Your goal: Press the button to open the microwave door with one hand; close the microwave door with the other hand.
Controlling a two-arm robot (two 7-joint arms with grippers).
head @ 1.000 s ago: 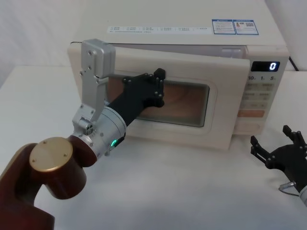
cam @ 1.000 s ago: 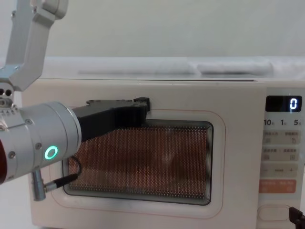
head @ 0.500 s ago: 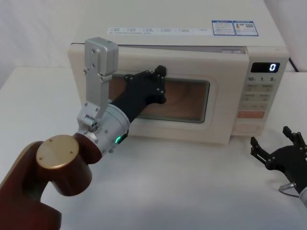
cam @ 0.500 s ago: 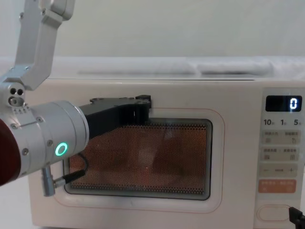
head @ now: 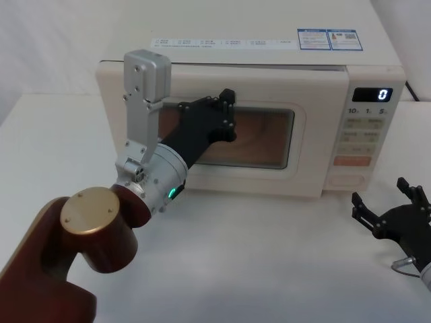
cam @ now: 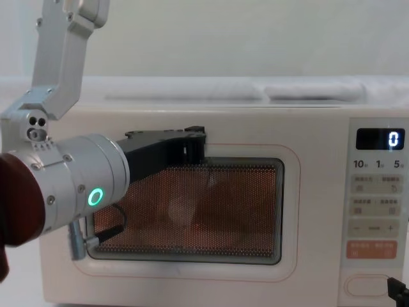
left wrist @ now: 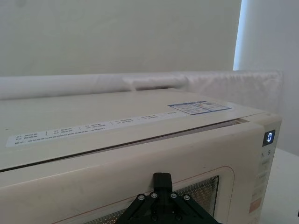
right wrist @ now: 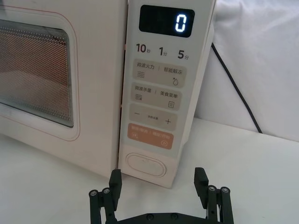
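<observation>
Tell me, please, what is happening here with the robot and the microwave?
The left gripper is pressed flat against the microwave door, at the upper edge of its window, pushing it shut. The door looks nearly or fully closed, though a thin gap shows along its top in the left wrist view. The right gripper is held open above the table, just in front of the button, not touching it.

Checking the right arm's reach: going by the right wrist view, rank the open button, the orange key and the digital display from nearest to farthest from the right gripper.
1. The button, at the panel's bottom, just ahead of the open right gripper.
2. The orange key, directly above the button.
3. The digital display, at the panel's top, reading 0.
</observation>
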